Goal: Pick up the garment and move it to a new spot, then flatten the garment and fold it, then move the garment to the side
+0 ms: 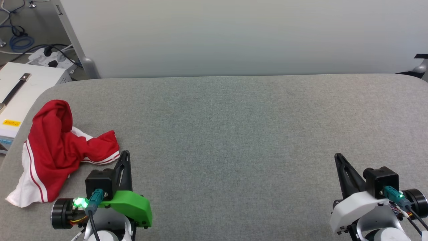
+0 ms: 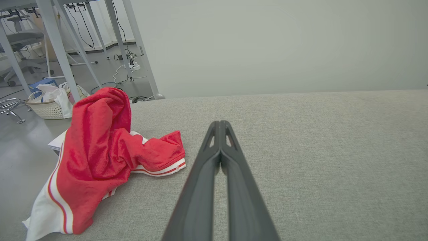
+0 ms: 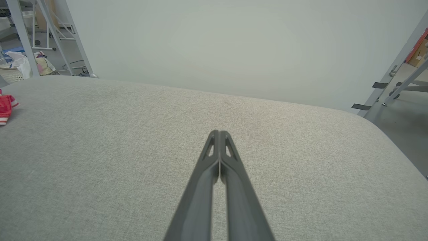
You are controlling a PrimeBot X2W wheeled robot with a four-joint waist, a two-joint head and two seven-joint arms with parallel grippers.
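1. Two grippers sit nearest, high over the near edge of the table. The left gripper (image 1: 125, 157) (image 2: 220, 126), on a green mount, has its two long dark fingers pressed together and holds nothing. The right gripper (image 1: 339, 160) (image 3: 219, 134), on a white mount, also has its two fingers pressed together and holds nothing. They are well apart, one at the near left and one at the near right.
2. One wide table covered in grey woven fabric (image 1: 240, 127) (image 2: 317, 150) (image 3: 100, 140), with rounded corners, spreads from left to right.
3. One plain pale wall panel (image 1: 234, 33) stands along the table's far edge.
4. One garment, a red jersey shirt of soft thin fabric with white parts and red-white striped trim (image 1: 57, 147) (image 2: 97, 150) (image 3: 4, 106), lies crumpled in a heap at the table's near left, by the left edge. It is just beside the left gripper's fingers, on their left, and apart from them. Any lettering is hidden in the folds.
5. One white box with a small yellow label (image 1: 23, 83) stands on the floor left of the table.
6. One white woven basket (image 2: 46, 109) holding pale bags sits on the grey floor at the far left, among slanted grey table legs.
7. One white power strip with black plugs (image 1: 46, 57) lies on the floor at the far left, beside a coil of blue cable (image 1: 20, 42).
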